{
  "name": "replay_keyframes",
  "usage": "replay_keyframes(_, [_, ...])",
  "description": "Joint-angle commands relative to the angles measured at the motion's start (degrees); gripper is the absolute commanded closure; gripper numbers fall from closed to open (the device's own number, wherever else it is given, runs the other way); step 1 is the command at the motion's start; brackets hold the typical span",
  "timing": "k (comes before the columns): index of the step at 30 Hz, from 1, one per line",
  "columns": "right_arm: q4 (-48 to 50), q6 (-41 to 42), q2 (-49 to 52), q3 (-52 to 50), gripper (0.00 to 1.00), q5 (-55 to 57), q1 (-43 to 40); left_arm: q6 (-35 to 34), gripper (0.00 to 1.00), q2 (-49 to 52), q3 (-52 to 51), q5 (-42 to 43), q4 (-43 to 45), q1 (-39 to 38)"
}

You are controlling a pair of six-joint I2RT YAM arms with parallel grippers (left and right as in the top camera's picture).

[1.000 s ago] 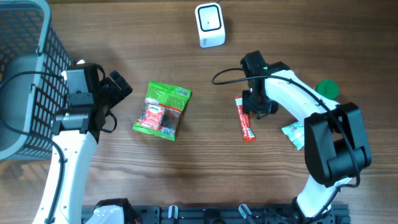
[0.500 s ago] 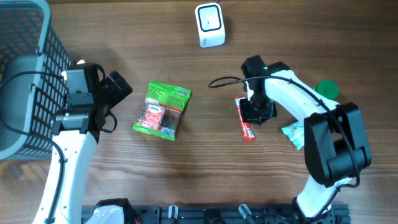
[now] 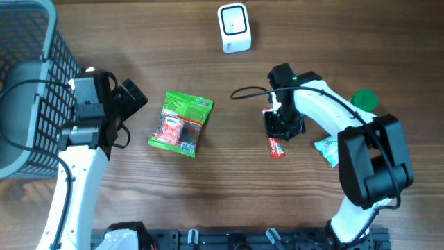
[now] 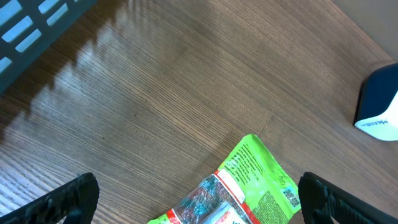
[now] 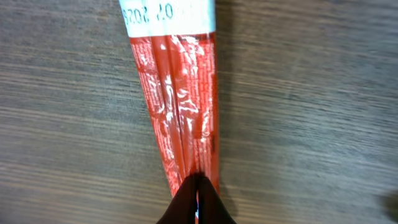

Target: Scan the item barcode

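Note:
A red stick packet (image 3: 277, 146) lies on the wooden table right of centre. My right gripper (image 3: 282, 125) sits over its middle, shut. In the right wrist view the black fingertips (image 5: 197, 190) are shut over the middle of the red packet (image 5: 180, 93), and its white printed band lies at the far end. The white barcode scanner (image 3: 234, 28) stands at the back centre. My left gripper (image 3: 132, 97) is open, beside a green snack packet (image 3: 182, 123). The left wrist view has that green packet (image 4: 249, 186) between the wide-apart fingers of the left gripper (image 4: 199, 191), untouched.
A grey wire basket (image 3: 28, 62) fills the far left. A green round lid (image 3: 365, 98) and a pale blue packet (image 3: 326, 149) lie by the right arm. The scanner (image 4: 379, 102) shows at the right edge of the left wrist view.
My right gripper has closed over the red stick packet and shifted slightly toward the table's front. The left arm and green packet have not moved.

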Motion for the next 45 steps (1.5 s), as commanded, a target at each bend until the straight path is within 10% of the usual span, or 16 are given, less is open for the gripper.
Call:
replay_keyframes(1, [2.99,0.7,-0.94,-3.37,0.96,-1.05,0.57,0.46,0.0,-0.09,0.07,-0.57,0.0,0.35])
replay_keyframes(11, [9.6,-0.26,-1.07,-7.76,0.96,-0.46,0.57,0.46,0.0,-0.09,0.07,-0.57,0.0,0.35])
replay_keyframes(21, [2.58,-2.75,-5.09,0.79,0.67,-1.14,0.57,0.46,0.0,-0.09,0.07,-0.57,-0.02,0.35])
replay_keyframes(27, [-1.73,-0.81,-5.16,-2.6,0.94,-3.67,0.59,0.46,0.0,-0.09,0.07,-0.57,0.0,0.35])
replay_keyframes(45, [7.85,-1.44,-6.38,-11.15,0.95,-9.29,0.57,0.46,0.0,-0.09,0.07,-0.57,-0.02,0.35])
